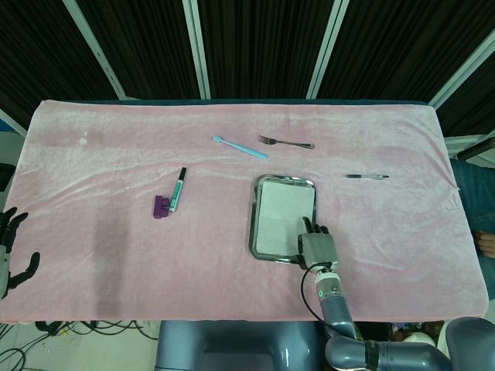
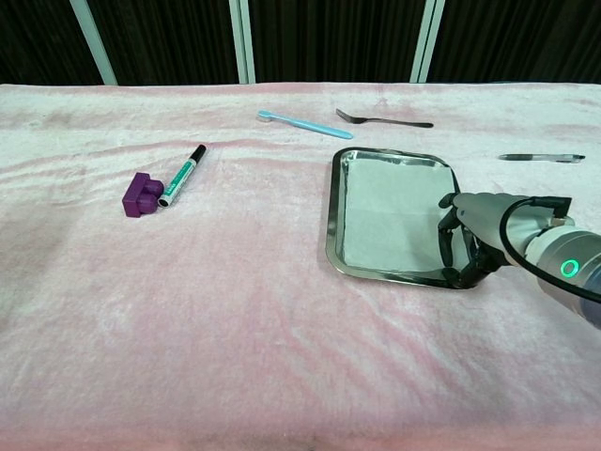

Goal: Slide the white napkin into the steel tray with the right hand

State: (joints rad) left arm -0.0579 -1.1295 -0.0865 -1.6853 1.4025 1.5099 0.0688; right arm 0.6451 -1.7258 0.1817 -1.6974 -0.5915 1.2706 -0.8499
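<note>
The white napkin [image 1: 281, 218] [image 2: 392, 215] lies flat inside the steel tray [image 1: 257, 184] [image 2: 333, 218], filling most of it. My right hand [image 1: 316, 243] [image 2: 472, 236] hangs over the tray's near right corner, fingers pointing down at the rim and the napkin's edge, holding nothing. Whether the fingertips touch the napkin is hidden. My left hand [image 1: 9, 249] sits off the table's left edge with fingers spread, seen only in the head view.
A green marker [image 1: 179, 190] [image 2: 183, 175] and a purple block [image 1: 160, 206] [image 2: 142, 194] lie left of the tray. A blue toothbrush [image 1: 239, 147] [image 2: 305, 124] and a fork [image 1: 285, 142] [image 2: 383, 119] lie behind it, a pen [image 1: 366, 177] [image 2: 541, 157] to its right.
</note>
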